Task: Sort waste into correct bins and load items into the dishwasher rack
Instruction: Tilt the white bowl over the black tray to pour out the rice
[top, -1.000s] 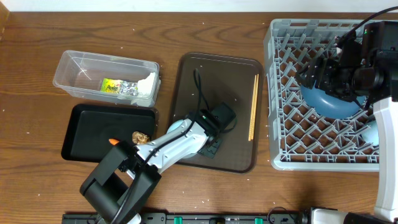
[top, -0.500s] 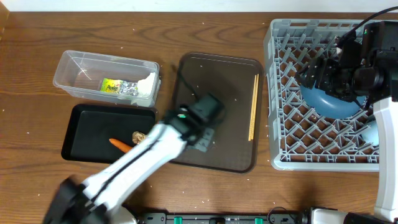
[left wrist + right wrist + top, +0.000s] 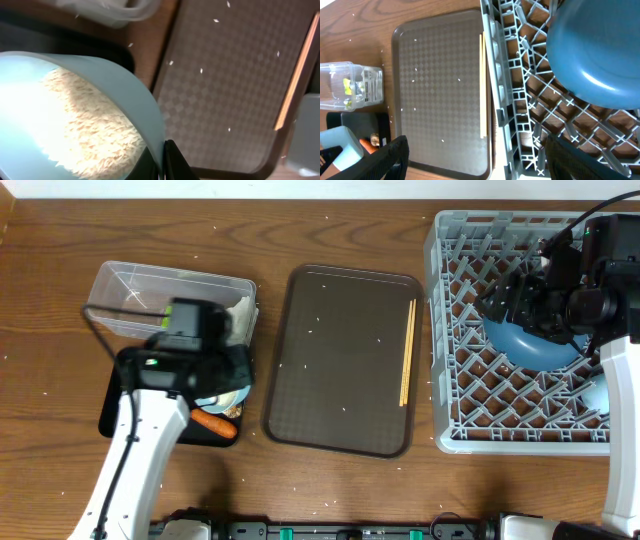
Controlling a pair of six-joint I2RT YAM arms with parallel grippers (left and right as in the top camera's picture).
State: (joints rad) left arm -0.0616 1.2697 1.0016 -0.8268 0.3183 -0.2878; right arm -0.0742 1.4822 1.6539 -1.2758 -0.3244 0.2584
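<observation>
My left gripper (image 3: 162, 152) is shut on the rim of a small blue-inside cup (image 3: 107, 82) that holds white rice grains (image 3: 85, 120). In the overhead view that gripper (image 3: 213, 383) and the cup (image 3: 222, 394) hang over the black tray (image 3: 125, 395), beside an orange carrot (image 3: 215, 425). The clear tub (image 3: 135, 292) behind it holds a crumpled wrapper (image 3: 346, 86). Wooden chopsticks (image 3: 407, 352) lie on the brown serving tray (image 3: 340, 360). My right gripper (image 3: 505, 298) stands open above the grey dishwasher rack (image 3: 450, 330), next to the blue bowl (image 3: 530, 345).
Stray rice grains dot the brown tray and the wooden table. A pale item (image 3: 597, 395) sits in the rack's right side. A brown scrap (image 3: 374, 140) lies in the black tray near the carrot. The left arm covers much of the tub and black tray.
My left arm has swung left from the brown serving tray to above the black tray, carrying the cup. The right arm has not moved.
</observation>
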